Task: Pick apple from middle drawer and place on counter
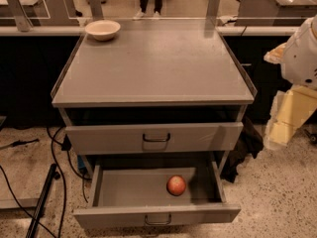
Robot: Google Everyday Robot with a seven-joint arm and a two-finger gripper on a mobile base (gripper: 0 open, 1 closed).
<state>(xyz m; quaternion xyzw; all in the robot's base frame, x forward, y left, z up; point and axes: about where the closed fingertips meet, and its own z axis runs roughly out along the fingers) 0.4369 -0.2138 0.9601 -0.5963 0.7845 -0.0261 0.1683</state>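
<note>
1. Grey metal cabinet [153, 110] stands on a speckled floor [277, 197]; its broad flat grey bench [153, 68] forms the top, with low raised rims along the left and right sides.
2. Cream round bowl [102, 29] sits upright on the bench at the far-left corner, close to the left rim.
3. Upper grey drawer front [208, 137] carries a dark loop handle at its centre; it stands slightly out from the cabinet body, with a dark gap between it and the bench edge.
4. Wide shallow grey metal middle drawer [129, 187] is pulled well out towards the camera; its small dark loop handle [158, 219] sits at the centre of the front panel.
5. Small round red-orange apple [176, 185] with a paler patch lies on the floor of the middle drawer, right of centre; it is apart from both side walls and from the front panel.
6. White and pale-yellow robot arm [302, 53] enters at the right edge; the pale-yellow claw [282, 128] hangs outside the cabinet, beside its right side at about the level of the upper drawer front; it is well apart from the apple; how far it is open cannot be told.
7. Black cables [54, 157] trail over the floor left of the cabinet; a dark cloth bundle [245, 148] lies against its right side.
</note>
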